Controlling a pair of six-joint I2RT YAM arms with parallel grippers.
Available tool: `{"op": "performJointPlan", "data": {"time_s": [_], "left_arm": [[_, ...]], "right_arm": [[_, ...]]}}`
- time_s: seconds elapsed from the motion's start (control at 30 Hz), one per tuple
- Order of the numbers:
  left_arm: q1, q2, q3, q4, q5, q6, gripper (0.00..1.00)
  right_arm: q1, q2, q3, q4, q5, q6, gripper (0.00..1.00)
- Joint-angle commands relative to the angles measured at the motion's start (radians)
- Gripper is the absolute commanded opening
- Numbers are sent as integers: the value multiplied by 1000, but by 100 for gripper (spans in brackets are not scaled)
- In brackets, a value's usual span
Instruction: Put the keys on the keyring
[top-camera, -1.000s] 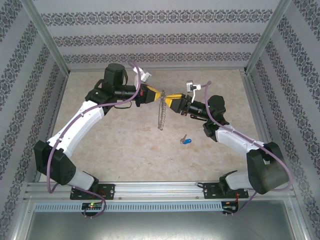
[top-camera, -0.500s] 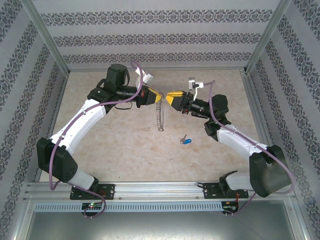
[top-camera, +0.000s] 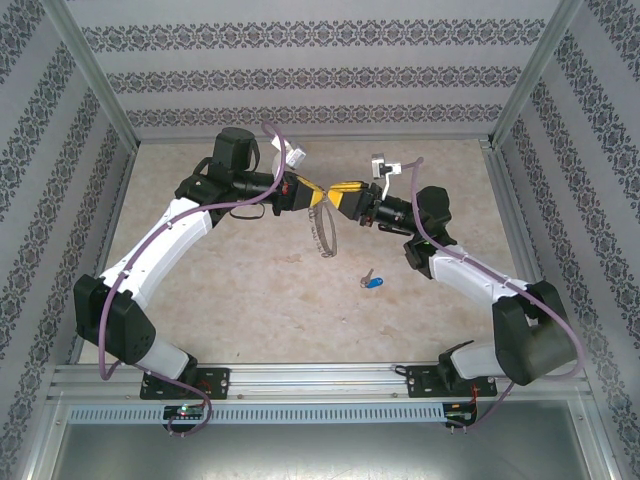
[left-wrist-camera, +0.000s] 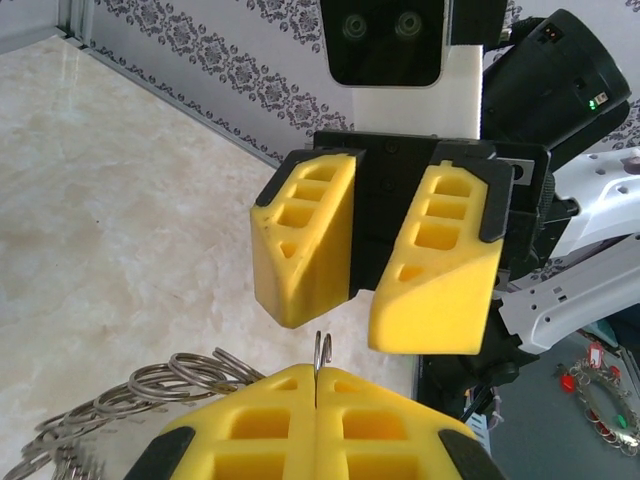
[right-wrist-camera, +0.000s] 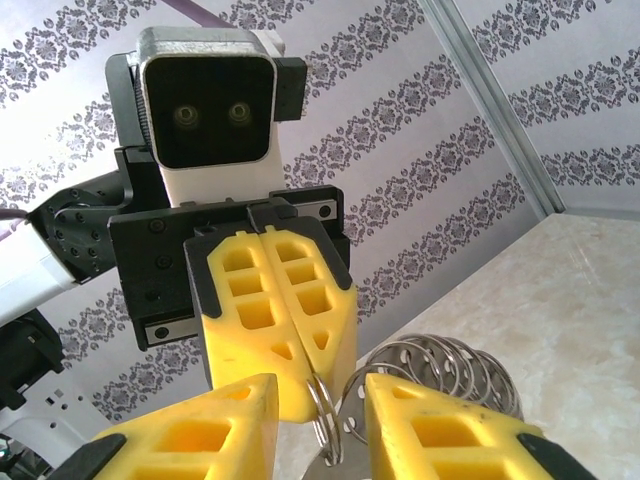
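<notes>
Left wrist camera: my left gripper (left-wrist-camera: 316, 378) has its yellow fingers (left-wrist-camera: 250, 432) pressed together on one ring of the keyring (left-wrist-camera: 180, 375), and the ring's top edge pokes out just above them. I hold it up this way so that the rest of the linked loop dangles clear. Facing it, my right gripper (left-wrist-camera: 358, 322) has its fingers spread, one on each side of that pinched ring, and as far as I can see neither touches it. I judge this is meant as a handover, the right gripper taking the keyring from the left. The key (top-camera: 372, 281), blue-headed, lies on the table (top-camera: 250, 290) nearer my bases. It is well apart from both grippers and not yet picked up.
</notes>
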Motion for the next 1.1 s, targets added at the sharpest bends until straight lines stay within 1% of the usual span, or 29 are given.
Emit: {"op": "performJointPlan", "data": {"time_s": [0.0, 0.2, 0.33, 0.4, 0.43, 0.5, 0.53, 0.57, 0.6, 0.63, 0.7, 0.73, 0.77, 0.9, 1.07], "left_arm": [[-11, 3, 46, 13, 34, 14, 0], [-12, 11, 49, 20, 34, 8, 0], [-14, 15, 53, 17, 38, 9, 0], [-12, 15, 53, 18, 38, 8, 0], [-14, 18, 53, 19, 38, 4, 0], [-15, 15, 47, 30, 34, -10, 0], [-15, 13, 41, 46, 24, -27, 3], [-15, 7, 31, 65, 8, -44, 8], [-15, -3, 15, 85, -12, -67, 15], [-14, -16, -4, 127, -37, -95, 24], [-15, -53, -55, 211, -81, -155, 33], [-15, -76, -89, 248, -108, -186, 40], [-15, -96, -124, 288, -142, -214, 44], [-13, -168, -220, 413, -236, -323, 53], [-10, -225, -328, 613, -301, -473, 53]], "right_arm": [[16, 8, 34, 52, -26, 8, 29], [19, 17, 32, 54, -29, 8, 24], [19, 20, 30, 55, -27, 5, 14], [19, 21, 30, 55, -26, 3, 3], [19, 21, 31, 55, -23, 3, 0], [16, 21, 31, 57, -16, 2, 0], [14, 20, 28, 59, -9, 0, 0], [13, 20, 26, 64, -3, 0, 0], [10, 17, 26, 69, 2, -1, 0], [7, 15, 23, 76, 8, 1, 0], [1, 13, 23, 96, 14, 9, 0], [-3, 12, 23, 107, 15, 16, 0], [-6, 11, 23, 120, 16, 24, 0], [-15, 3, 18, 155, 28, 42, 0], [-18, -7, 12, 194, 47, 62, 0]]}}
